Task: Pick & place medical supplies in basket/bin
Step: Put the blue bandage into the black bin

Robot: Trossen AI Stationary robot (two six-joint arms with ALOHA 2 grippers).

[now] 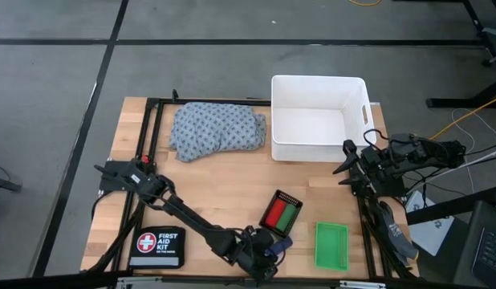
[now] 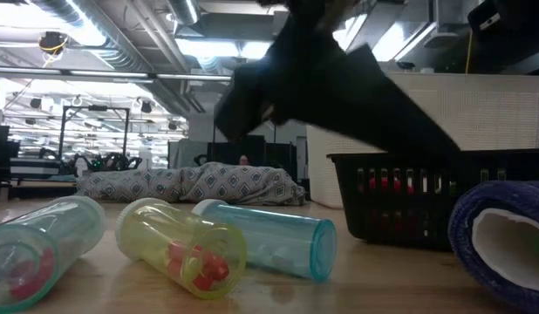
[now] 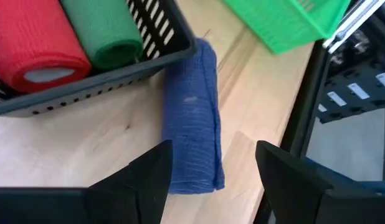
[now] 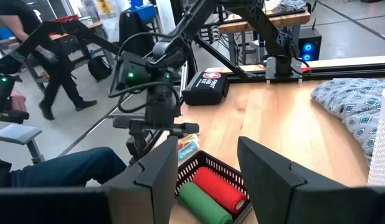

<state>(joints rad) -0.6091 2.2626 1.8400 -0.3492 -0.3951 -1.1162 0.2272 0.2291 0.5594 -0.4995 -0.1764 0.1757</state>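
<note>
A blue roll [image 3: 192, 118] lies on the wooden table against the black mesh tray [image 3: 111, 87], which holds a red roll [image 3: 33, 46] and a green roll [image 3: 108, 31]. My left gripper [image 3: 212, 149] is open near the table's front edge [image 1: 272, 249]. Its fingers are open at the blue roll's near end, one clear of it; I cannot tell whether the other touches it. The green tray [image 1: 331, 245] lies right of the black mesh tray. A blue-grey dotted cloth [image 1: 217, 131] rests beside the white tub [image 1: 319, 118] at the back. My right gripper [image 4: 206, 146] waits open at the right edge [image 1: 347, 164].
A black pouch lettered FIRST AID KIT [image 1: 156, 247] lies at the front left. Clear plastic tubes, one yellow [image 2: 182, 249] and two teal [image 2: 269, 240], lie near the front edge. Black frame rails [image 1: 148, 144] run along the table's sides. A person [image 4: 49, 62] walks in the room beyond.
</note>
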